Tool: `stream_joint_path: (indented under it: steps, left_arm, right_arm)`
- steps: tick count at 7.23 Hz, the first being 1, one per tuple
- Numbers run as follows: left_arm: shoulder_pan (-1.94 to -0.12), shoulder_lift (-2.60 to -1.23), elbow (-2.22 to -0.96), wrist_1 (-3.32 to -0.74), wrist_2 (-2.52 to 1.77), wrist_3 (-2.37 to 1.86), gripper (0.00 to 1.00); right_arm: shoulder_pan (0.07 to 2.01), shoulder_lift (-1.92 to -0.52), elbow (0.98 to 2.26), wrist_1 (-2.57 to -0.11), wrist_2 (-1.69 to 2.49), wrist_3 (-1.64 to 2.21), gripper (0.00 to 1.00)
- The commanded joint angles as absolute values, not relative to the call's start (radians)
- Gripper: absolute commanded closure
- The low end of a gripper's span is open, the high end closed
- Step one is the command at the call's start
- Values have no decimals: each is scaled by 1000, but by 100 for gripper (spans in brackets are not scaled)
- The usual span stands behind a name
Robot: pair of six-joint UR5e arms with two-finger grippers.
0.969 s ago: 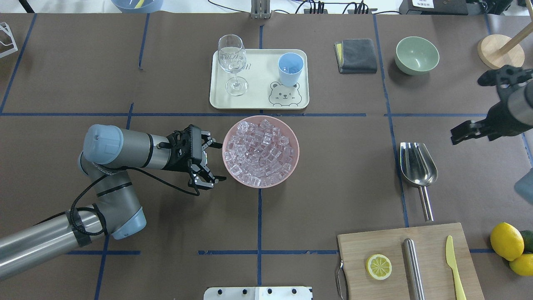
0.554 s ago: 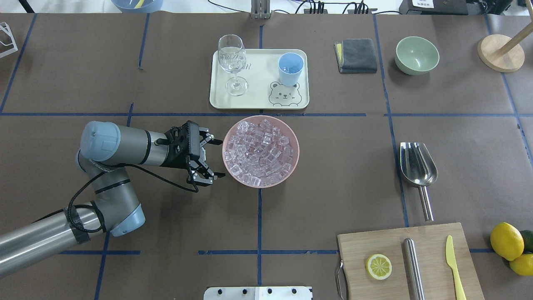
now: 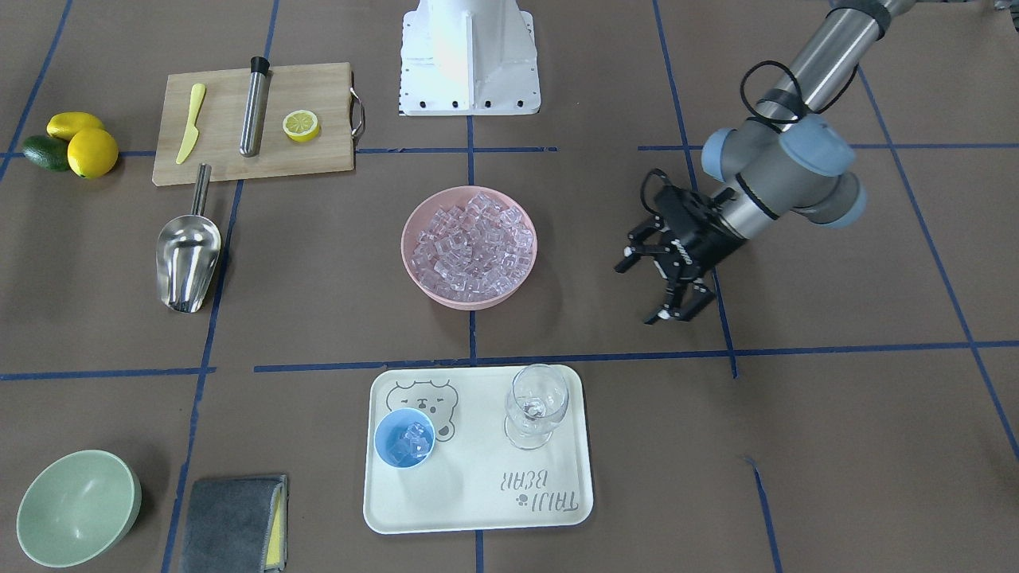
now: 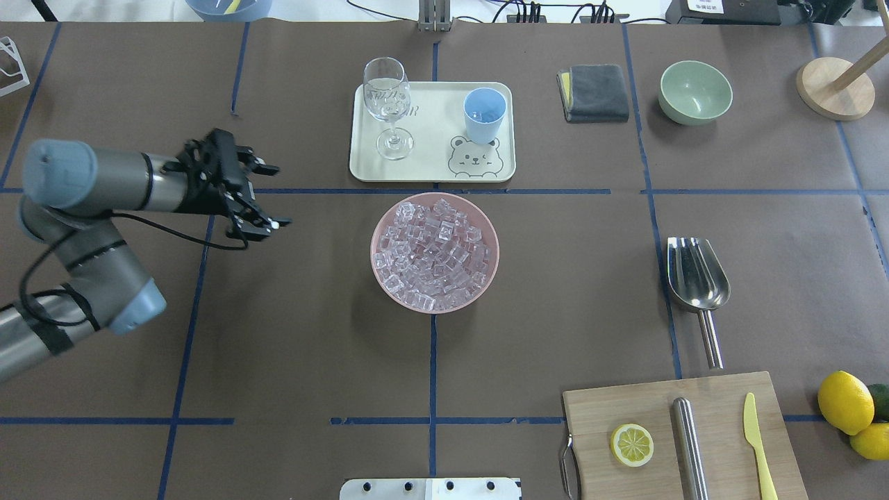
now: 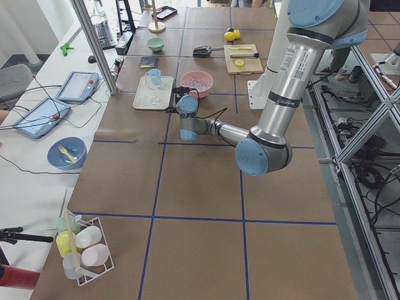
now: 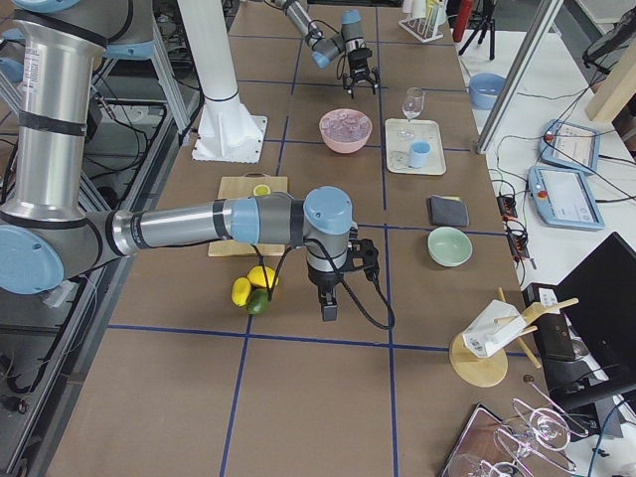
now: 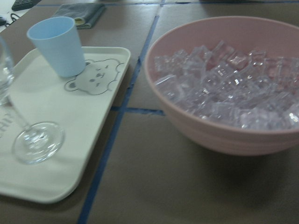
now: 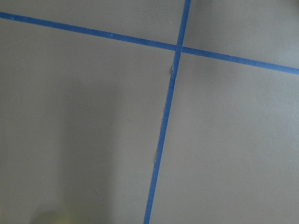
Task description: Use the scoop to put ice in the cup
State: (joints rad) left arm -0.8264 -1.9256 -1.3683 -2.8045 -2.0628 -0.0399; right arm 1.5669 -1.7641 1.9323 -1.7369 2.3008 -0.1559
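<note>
Left gripper (image 4: 271, 196) has pulled back from the rim of the pink bowl (image 4: 376, 239) and now sits well apart from it, off to its side. Jaws spread, holding nothing. Right gripper (image 6: 327, 310) shows only in the side view, low over the counter (image 4: 555, 278) near the lemons (image 6: 256, 283); its jaws stand open. Scoop (image 4: 696, 278) lies flat on the counter, trough up, handle toward the cutting board (image 4: 722, 430), no arm near it. Ice (image 4: 435, 252) is heaped in the pink bowl. A few cubes sit in the cup (image 4: 484, 114), upright on the tray (image 4: 430, 139) with the stemmed glass (image 4: 387, 104).
</note>
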Motion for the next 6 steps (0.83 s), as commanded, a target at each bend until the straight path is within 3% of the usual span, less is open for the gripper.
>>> stream_joint_path:
  steps: [1, 4, 6]
  left_arm:
    - [-1100, -1898, -1393, -2481, -2295, -32, 0]
    - [-1337, -1884, -1477, -2028, -2355, -26, 0]
    - [-1419, -1882, -1477, -1868, -2355, -23, 0]
  right_arm:
    - [1569, -1766, 1925, -1736, 2309, -144, 0]
    - [1569, -1764, 1921, -1736, 2309, -143, 0]
    - [1569, -1758, 1911, -1735, 2310, -68, 0]
